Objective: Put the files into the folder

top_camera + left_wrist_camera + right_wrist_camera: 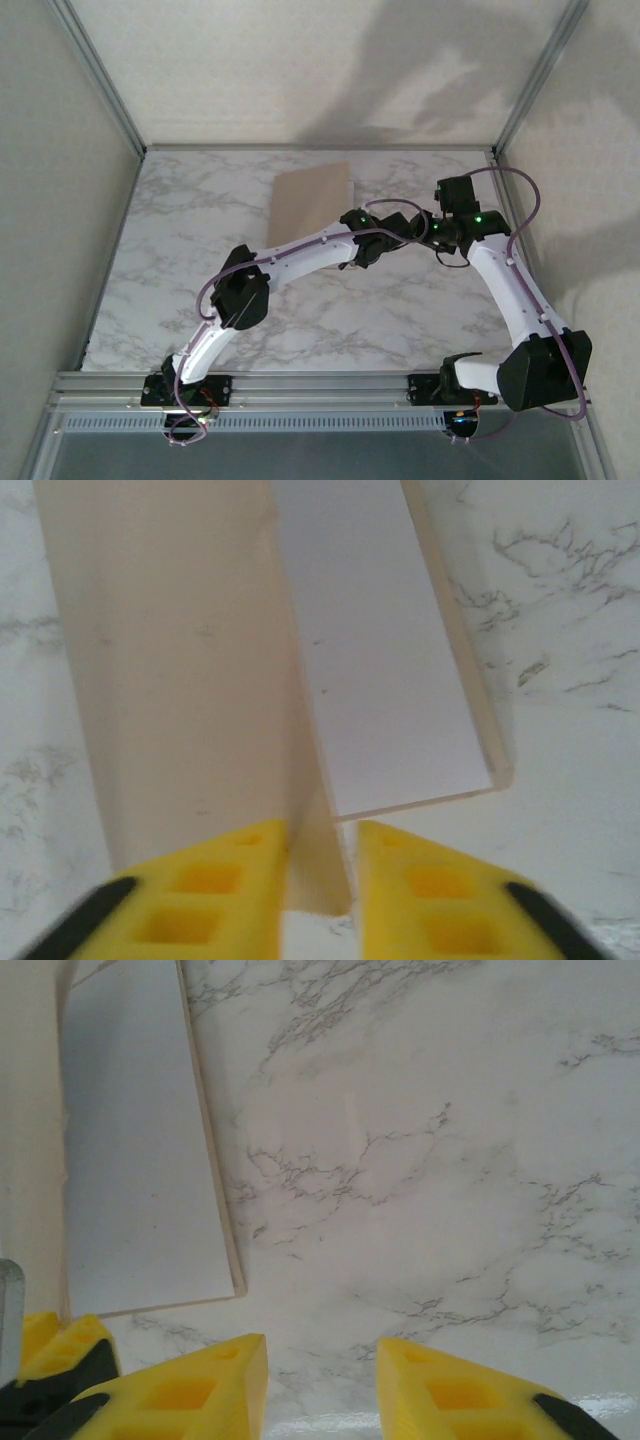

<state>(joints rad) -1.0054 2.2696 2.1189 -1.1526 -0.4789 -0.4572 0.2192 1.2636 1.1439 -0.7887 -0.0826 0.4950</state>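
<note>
Folder (308, 203) at far middle of table (180, 250), cover (170, 660) partly lifted; files (385, 660) lie inside. Left pincer (320, 832) spread, astride cover edge. Right pincer (320, 1345) spread, over table just beside folder.

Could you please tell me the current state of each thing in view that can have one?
folder: partly open, front cover raised at a slant over the back flap.
files: lying flat inside the folder, on the back flap.
left claw: open, one finger on each side of the cover's near edge.
right claw: open, nothing between its fingers, over the marble table.
</note>
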